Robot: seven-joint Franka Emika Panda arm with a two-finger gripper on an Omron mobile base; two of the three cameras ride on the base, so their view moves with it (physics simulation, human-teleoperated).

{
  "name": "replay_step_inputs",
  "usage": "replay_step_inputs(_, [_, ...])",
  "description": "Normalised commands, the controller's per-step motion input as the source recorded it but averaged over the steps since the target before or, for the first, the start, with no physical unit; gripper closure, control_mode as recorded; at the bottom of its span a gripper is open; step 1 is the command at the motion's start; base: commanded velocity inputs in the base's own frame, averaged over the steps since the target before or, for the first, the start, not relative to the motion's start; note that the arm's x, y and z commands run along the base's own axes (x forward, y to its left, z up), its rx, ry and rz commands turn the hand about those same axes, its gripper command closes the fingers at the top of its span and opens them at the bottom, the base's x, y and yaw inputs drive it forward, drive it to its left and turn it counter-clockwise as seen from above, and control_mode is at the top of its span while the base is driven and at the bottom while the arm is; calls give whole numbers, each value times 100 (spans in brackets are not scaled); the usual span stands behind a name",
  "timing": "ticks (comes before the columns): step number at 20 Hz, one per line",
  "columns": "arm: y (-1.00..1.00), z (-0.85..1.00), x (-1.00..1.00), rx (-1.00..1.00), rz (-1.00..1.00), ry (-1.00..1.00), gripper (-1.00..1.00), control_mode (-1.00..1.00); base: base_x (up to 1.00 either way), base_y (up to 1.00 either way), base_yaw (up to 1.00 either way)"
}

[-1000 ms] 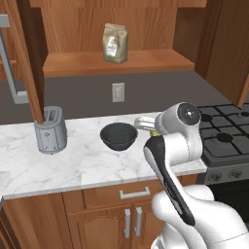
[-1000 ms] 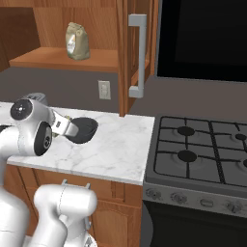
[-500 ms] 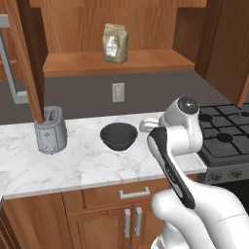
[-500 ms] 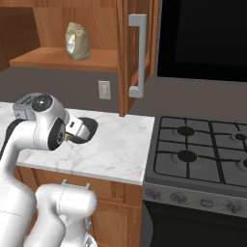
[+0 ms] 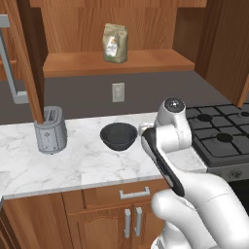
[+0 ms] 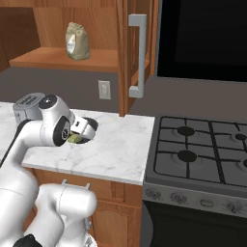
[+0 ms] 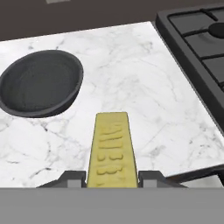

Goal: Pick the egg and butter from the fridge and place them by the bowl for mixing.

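Note:
My gripper point(image 7: 112, 177) is shut on the butter point(image 7: 112, 151), a mustard-yellow stick that points forward, low over the marble counter point(image 7: 144, 87). The dark round bowl point(image 7: 39, 83) stands on the counter just to the upper left of the stick, a short gap away. From the left base view the bowl point(image 5: 118, 136) sits left of my wrist. In the right base view the butter point(image 6: 75, 139) shows under the hand, and my hand hides part of the bowl. The egg and the fridge are out of view.
A grey toaster point(image 5: 50, 130) stands left of the bowl. The black stove point(image 7: 197, 39) borders the counter on the right. A paper bag point(image 5: 115, 43) sits on the wooden shelf above. An open cabinet door with a grey handle point(image 6: 137, 53) hangs over the counter's right end.
My hand has swung a little to the right with the butter, from beside the bowl toward the counter patch between bowl and stove. The bowl and toaster have stayed put.

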Motion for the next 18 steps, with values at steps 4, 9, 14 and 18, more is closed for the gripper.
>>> replay_step_inputs(4, [-25,-33,32,0,0,1,100,-100,0,0,0])
replay_step_inputs(9, [-17,-32,47,1,3,0,100,-100,0,0,0])
replay_step_inputs(14, [-15,-26,53,2,6,5,100,-100,0,0,0])
replay_step_inputs(18, [-11,-19,50,8,11,0,100,-100,0,0,0])
